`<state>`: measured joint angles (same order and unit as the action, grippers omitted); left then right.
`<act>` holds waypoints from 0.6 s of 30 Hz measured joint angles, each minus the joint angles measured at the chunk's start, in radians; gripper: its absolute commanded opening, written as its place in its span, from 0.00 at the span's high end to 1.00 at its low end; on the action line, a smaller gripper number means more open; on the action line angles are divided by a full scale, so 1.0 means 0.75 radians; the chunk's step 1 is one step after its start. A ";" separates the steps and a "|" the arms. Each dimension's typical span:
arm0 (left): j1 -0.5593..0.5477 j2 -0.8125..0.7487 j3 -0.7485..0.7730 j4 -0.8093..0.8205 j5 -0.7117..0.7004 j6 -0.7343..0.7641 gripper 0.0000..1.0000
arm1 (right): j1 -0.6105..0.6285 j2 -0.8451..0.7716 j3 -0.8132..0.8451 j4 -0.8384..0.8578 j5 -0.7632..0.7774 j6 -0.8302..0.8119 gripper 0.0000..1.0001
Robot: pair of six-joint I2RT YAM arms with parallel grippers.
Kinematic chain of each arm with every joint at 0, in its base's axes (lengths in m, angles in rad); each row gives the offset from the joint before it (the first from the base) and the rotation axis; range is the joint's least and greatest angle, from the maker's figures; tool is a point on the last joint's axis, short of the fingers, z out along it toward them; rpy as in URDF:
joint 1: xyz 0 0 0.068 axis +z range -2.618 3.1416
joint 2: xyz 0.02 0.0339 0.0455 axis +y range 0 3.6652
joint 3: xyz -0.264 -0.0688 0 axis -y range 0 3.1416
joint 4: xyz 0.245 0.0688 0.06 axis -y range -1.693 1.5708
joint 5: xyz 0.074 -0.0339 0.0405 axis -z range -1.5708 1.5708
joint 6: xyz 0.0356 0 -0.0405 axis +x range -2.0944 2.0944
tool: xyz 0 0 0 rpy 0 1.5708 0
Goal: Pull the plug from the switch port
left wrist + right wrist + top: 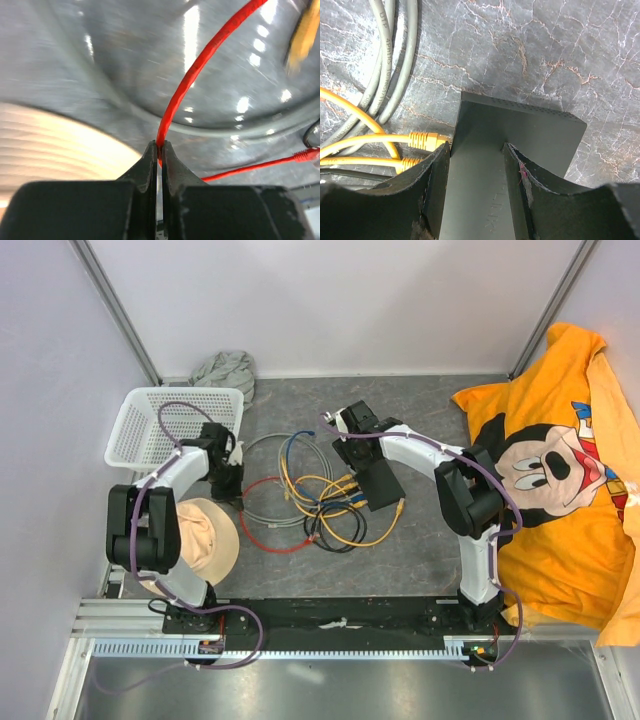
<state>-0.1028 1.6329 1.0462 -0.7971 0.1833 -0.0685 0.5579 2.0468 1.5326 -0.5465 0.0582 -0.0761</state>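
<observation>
The switch [520,125] is a flat matte-black box lying on the grey marbled table; it also shows at centre right in the top view [382,488]. My right gripper [475,146] stands open over it with both fingertips down on its top, the left one at the socket edge. Two yellow plugs [422,139] reach that edge, and the finger hides whether they sit in the ports. My left gripper [160,146] is shut on a thin red cable [200,65] low over the table, left of the cable pile [232,485]. A loose red plug [306,155] lies to the right.
Grey, blue, yellow, black and red cables [310,502] tangle between the arms. A white basket [140,430] stands at back left and a beige hat [205,535] lies near the left arm. An orange cartoon shirt [560,520] covers the right side. A grey cloth [225,368] lies at the back.
</observation>
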 measured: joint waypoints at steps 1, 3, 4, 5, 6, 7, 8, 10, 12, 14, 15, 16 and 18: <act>0.028 0.011 0.016 -0.003 -0.011 0.008 0.98 | 0.000 0.003 0.004 0.000 0.001 0.001 0.45; 0.067 0.035 0.072 -0.004 -0.046 0.020 0.98 | -0.001 0.006 0.009 0.001 0.001 0.000 0.45; 0.078 0.046 0.102 0.004 -0.072 0.033 0.98 | -0.001 0.006 0.009 0.001 0.001 0.000 0.45; 0.086 0.051 0.120 0.015 -0.087 0.044 0.98 | -0.002 0.006 0.009 0.001 0.001 0.000 0.45; 0.094 0.051 0.128 0.031 -0.107 0.054 0.87 | -0.002 0.006 0.009 0.002 0.001 0.000 0.45; 0.102 0.050 0.132 0.039 -0.125 0.065 0.76 | -0.002 0.006 0.009 0.002 0.001 0.000 0.45; 0.108 0.048 0.132 0.044 -0.140 0.075 0.68 | -0.002 0.006 0.009 0.003 0.001 0.000 0.45; 0.119 0.048 0.132 0.048 -0.162 0.095 0.56 | -0.002 0.006 0.009 0.005 0.001 -0.001 0.45; 0.124 0.048 0.137 0.047 -0.168 0.105 0.51 | -0.002 0.006 0.009 0.007 0.003 -0.001 0.45; 0.127 0.045 0.156 0.043 -0.159 0.103 0.50 | -0.002 0.006 0.008 0.010 0.005 -0.004 0.45; 0.127 0.041 0.171 0.039 -0.144 0.103 0.49 | -0.002 0.005 0.007 0.012 0.005 -0.006 0.45; 0.127 0.038 0.204 0.026 -0.115 0.103 0.48 | -0.002 0.005 0.006 0.013 0.005 -0.009 0.44; 0.125 0.034 0.296 0.015 -0.037 0.097 0.46 | -0.002 0.000 -0.002 0.020 0.004 -0.014 0.44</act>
<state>-0.0090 1.6581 1.2678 -0.7860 0.1555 0.0040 0.5564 2.0468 1.5314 -0.5312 0.0612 -0.0868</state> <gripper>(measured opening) 0.513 0.553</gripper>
